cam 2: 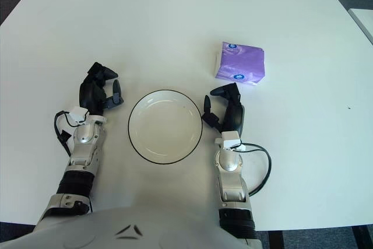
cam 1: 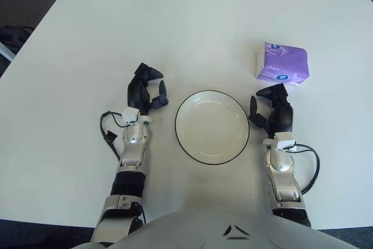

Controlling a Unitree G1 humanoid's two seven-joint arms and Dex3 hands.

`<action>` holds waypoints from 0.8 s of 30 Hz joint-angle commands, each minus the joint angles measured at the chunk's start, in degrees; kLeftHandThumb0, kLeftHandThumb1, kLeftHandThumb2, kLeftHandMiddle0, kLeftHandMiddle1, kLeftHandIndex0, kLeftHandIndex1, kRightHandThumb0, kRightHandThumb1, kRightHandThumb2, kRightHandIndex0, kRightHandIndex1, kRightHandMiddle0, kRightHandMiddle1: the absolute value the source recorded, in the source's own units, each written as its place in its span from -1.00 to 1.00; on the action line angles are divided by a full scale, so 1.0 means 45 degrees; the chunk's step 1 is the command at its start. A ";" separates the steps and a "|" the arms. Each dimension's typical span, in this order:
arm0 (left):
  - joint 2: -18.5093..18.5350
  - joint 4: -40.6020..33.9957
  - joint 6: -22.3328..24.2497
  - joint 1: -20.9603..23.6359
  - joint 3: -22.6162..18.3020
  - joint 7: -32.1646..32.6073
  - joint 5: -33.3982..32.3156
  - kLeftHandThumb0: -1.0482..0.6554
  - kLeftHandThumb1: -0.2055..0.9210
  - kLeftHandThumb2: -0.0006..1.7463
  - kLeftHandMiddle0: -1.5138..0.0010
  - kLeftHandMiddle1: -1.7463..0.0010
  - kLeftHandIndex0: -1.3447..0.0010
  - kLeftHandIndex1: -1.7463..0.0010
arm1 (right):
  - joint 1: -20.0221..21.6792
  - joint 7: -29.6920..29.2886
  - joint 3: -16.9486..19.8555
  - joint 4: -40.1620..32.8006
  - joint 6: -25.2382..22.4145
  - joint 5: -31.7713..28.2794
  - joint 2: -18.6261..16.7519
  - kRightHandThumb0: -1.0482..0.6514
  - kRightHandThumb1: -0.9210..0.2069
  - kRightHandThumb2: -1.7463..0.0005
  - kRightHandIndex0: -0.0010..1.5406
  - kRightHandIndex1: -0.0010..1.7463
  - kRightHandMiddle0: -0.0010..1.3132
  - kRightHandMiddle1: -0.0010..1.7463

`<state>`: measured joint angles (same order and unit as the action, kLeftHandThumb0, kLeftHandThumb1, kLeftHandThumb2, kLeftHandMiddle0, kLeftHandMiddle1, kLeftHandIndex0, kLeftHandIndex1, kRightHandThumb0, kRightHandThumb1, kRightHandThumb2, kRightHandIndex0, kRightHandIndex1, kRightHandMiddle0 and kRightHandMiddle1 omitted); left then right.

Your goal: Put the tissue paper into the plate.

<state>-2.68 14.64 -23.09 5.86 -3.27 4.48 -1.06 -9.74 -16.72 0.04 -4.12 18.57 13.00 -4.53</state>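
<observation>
While the plate (cam 1: 212, 126) sits empty at centre, the tissue pack (cam 1: 281, 63) lies upper right, just above the right hand (cam 1: 273, 111). That nearer hand is relaxed and holds nothing. The left hand (cam 1: 145, 93), left of the plate, is likewise empty.

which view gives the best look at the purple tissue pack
The right eye view: the tissue pack sits nearer the picture's middle there, whole and unobstructed, just beyond the right hand. The left eye view shows the same pack, also whole, but further toward its right side.
</observation>
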 commanded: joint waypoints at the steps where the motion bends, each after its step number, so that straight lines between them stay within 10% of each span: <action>1: -0.0093 0.1110 0.0541 -0.1436 0.0126 -0.0096 0.0123 -0.32 0.00 0.46 -0.29 -1.00 0.14 -1.00 | -0.0456 0.0062 0.0040 0.0223 -0.0503 0.0014 0.0016 -0.24 -0.40 -0.13 -0.31 0.57 -0.39 1.00; 24: -0.0120 0.1104 0.0571 -0.1478 0.0174 -0.0009 0.0192 -0.32 0.00 0.46 -0.26 -1.00 0.15 -1.00 | -0.0515 0.0197 0.0024 -0.0054 -0.0761 0.0077 0.0212 -0.23 -0.46 -0.08 -0.31 0.56 -0.43 1.00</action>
<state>-2.64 14.60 -23.06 5.82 -3.10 4.49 -1.05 -10.06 -16.14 -0.08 -5.54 16.33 13.05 -3.99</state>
